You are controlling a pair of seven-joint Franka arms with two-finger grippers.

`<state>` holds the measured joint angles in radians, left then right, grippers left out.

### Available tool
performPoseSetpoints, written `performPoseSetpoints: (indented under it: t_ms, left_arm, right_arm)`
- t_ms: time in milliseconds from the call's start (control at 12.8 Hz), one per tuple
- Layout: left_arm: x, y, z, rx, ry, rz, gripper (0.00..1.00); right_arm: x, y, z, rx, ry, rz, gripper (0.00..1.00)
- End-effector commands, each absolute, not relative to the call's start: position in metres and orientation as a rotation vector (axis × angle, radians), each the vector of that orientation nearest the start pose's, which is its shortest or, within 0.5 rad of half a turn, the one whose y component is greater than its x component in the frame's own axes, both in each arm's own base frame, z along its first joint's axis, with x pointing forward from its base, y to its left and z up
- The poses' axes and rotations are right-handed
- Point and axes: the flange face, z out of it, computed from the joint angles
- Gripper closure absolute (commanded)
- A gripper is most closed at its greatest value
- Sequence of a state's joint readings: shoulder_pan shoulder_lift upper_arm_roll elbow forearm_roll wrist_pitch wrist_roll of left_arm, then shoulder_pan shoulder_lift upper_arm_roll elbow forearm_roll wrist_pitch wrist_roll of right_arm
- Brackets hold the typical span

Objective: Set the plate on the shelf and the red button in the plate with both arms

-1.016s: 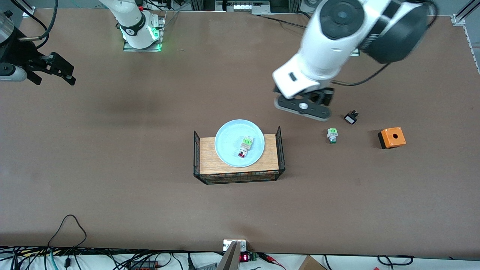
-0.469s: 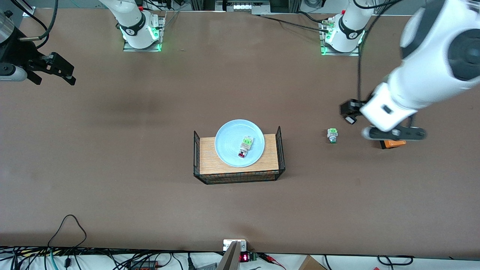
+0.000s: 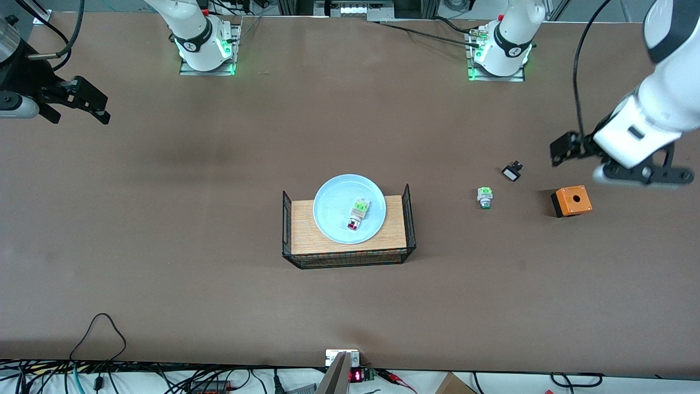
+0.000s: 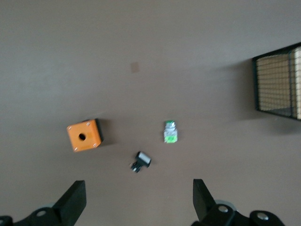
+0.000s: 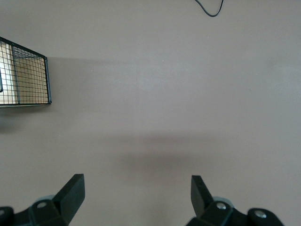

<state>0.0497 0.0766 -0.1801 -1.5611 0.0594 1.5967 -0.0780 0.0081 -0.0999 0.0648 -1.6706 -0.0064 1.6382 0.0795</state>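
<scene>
One plate (image 3: 339, 203), two buttons (image 3: 357, 214), two arms (image 3: 653, 117).

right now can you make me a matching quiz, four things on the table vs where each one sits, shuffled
Things:
1. red button
2. plate
3. green-capped button
4. orange box

Places:
A. on the wooden board of the wire basket
B. on the bare table, between the basket and the orange box
C. on the plate
D. nearest the left arm's end of the table, with a hole in its top

Pairs: 1-C, 2-A, 3-B, 4-D
</scene>
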Motion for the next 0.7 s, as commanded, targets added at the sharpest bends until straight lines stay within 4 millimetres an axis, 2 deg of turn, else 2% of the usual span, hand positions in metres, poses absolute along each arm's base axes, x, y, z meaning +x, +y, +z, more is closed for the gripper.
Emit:
performPoseSetpoints:
  t_ms: [0,234,391,625]
  left_arm:
    - [0.5482,-0.0437,0.5815,-3.096,0.082,0.046,0.00]
    - [0.5451,-0.0402,0.5868,-3.096,0.088,0.039,0.00]
    - [0.5521,-0.0392,0.5873,-3.095,0.088,0.035,0.00]
    - [0.5518,-0.0428,0.5879,-3.095,0.124,0.035,0.00]
  right_arm:
    - [0.5273,0.0392,0.6436,-3.154,0.034,-0.108,0.00]
    - [0.5273,0.0392,0.6436,-3.154,0.036,-0.108,0.00]
    - [0.5271,0.0392,0.6428,-3.154,0.034,-0.104,0.00]
    - [0.5287,0.0375,0.6423,-3.156,0.019,-0.108,0.00]
